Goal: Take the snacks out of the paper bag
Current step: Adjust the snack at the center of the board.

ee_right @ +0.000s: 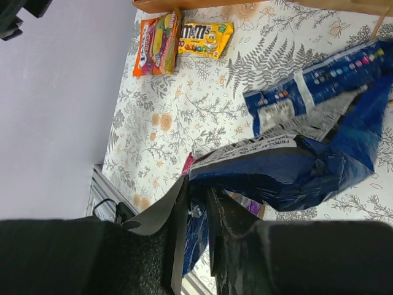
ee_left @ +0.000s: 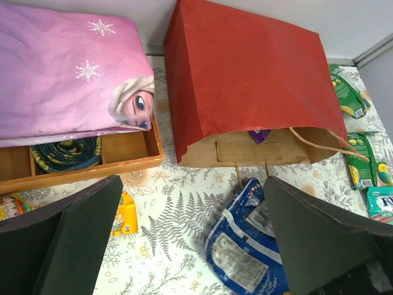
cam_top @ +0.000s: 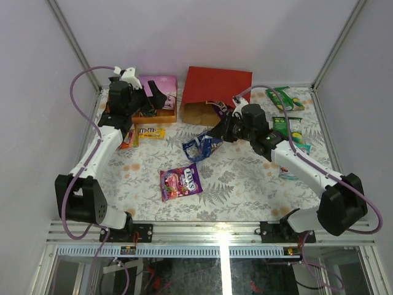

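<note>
**Top view.** The red paper bag with brown kraft lining [cam_top: 218,83] lies on its side at 12 o'clock of the fern-print tabletop [cam_top: 245,184], mouth toward me. My right hand [cam_top: 215,132] sits just at 6 o'clock of that mouth, clamped on the long blue glossy chip bag [cam_top: 198,147]. The chip bag hangs crumpled from it, clear of the mouth. My left hand [cam_top: 149,101] hovers over the wooden box [cam_top: 161,115] at 10 o'clock. Already out are the magenta candy packet [cam_top: 181,182] toward 6 o'clock, the green packets [cam_top: 287,126] at 3 o'clock and the yellow pack [cam_top: 150,132] at 9 o'clock.

**Left wrist view.** The left hand's fingers [ee_left: 73,239] stand wide apart with nothing between them. This view shows what the top view blurs: a small purple packet [ee_left: 259,135] just inside the bag mouth. I judge the bag is not emptied.

**Right wrist view.** Only here is the grip itself plain. The fingers [ee_right: 236,230] pinch a thin fold at the chip bag's edge, and the rest trails off toward 3 o'clock. Only the paper bag's edge is in this view.

**Step in hand:** carrying the chip bag away from the mouth.

**Next, as I judge it:** carry it toward 6 o'clock onto bare tabletop, lower it and let go. The pinch on slick film is thin, so I should go slowly. After that, go back for the purple packet.
</note>
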{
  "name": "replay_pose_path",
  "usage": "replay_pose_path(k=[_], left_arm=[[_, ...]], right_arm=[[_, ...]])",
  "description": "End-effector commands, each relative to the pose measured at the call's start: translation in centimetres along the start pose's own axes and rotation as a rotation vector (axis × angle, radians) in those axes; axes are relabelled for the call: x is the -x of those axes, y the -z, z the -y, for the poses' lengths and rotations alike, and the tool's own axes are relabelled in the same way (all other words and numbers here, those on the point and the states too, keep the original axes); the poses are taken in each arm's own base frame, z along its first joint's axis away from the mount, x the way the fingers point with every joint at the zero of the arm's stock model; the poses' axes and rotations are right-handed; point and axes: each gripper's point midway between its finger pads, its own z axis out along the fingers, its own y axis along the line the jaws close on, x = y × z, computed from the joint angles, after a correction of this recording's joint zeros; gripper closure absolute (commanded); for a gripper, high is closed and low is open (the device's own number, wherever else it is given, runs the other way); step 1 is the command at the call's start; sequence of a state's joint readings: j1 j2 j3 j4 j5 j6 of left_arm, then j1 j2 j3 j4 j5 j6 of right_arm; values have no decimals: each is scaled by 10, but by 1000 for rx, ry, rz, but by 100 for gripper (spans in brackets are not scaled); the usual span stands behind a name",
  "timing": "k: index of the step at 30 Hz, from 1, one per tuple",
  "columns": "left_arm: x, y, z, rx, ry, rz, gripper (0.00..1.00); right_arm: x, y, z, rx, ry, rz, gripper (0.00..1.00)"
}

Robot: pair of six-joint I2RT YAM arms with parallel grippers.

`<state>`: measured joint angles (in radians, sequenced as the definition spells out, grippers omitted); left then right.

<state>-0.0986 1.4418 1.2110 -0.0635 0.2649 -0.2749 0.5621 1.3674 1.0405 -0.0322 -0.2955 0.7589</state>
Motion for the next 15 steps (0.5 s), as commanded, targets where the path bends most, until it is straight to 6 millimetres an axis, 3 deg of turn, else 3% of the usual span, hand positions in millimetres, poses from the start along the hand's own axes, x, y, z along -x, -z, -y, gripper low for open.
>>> replay_pose_path(k=[1, 3, 6, 7, 10, 12, 15], left_arm=[[15, 9, -6, 40, -38, 56, 0], [13, 7, -8, 49, -37, 52, 0], [8, 0, -6, 20, -34, 32, 0], [6, -2, -5, 11, -28, 25, 0], [3, -7, 0, -25, -18, 12, 0], [3, -8, 3, -43, -11, 11, 0], [3, -8, 9, -68, -6, 14, 0]], right_arm=[[18, 7, -36, 150, 64, 57, 77], [-1, 18, -12, 74, 73, 45, 75], [-42, 42, 43, -99, 76, 11, 70], [-68, 52, 69, -168, 61, -28, 63], [-108, 75, 113, -281, 5, -32, 24], [-108, 87, 120, -311, -3, 14, 9], [-71, 96, 104, -298, 72, 137, 0]])
